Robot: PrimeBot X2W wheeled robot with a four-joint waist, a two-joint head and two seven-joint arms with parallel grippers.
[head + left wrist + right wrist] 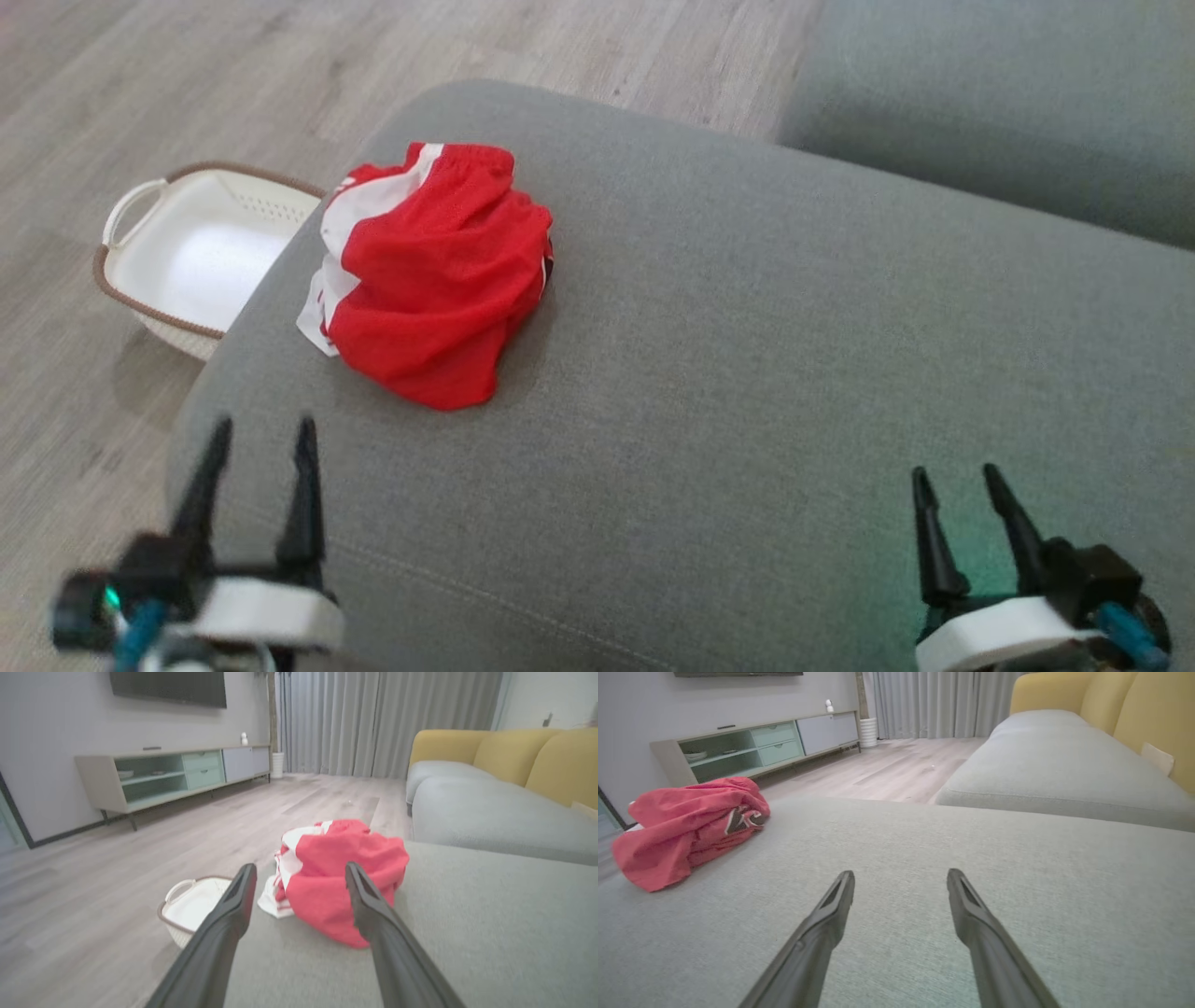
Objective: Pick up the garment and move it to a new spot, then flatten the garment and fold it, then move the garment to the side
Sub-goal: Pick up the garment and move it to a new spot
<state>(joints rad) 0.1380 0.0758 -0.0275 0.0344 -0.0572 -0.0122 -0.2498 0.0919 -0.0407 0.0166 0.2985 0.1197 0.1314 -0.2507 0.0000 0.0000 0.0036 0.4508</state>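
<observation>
The garment (434, 271) is a crumpled red and white heap near the far left corner of a grey sofa cushion (747, 373). My left gripper (264, 437) hovers open at the cushion's near left edge, well short of the cloth. In the left wrist view the garment (341, 882) lies ahead between the fingers of the left gripper (301, 870), untouched. My right gripper (952, 478) stands open at the lower right, far from the heap. From the right wrist, the garment (686, 828) shows at the left, and the right gripper (901, 875) is over bare cushion.
A white basket with a brown rim (196, 252) stands on the wooden floor just left of the cushion. Another grey seat (999, 103) with yellow backrests (514, 751) lies beyond at the right. A low TV cabinet (173, 772) lines the far wall.
</observation>
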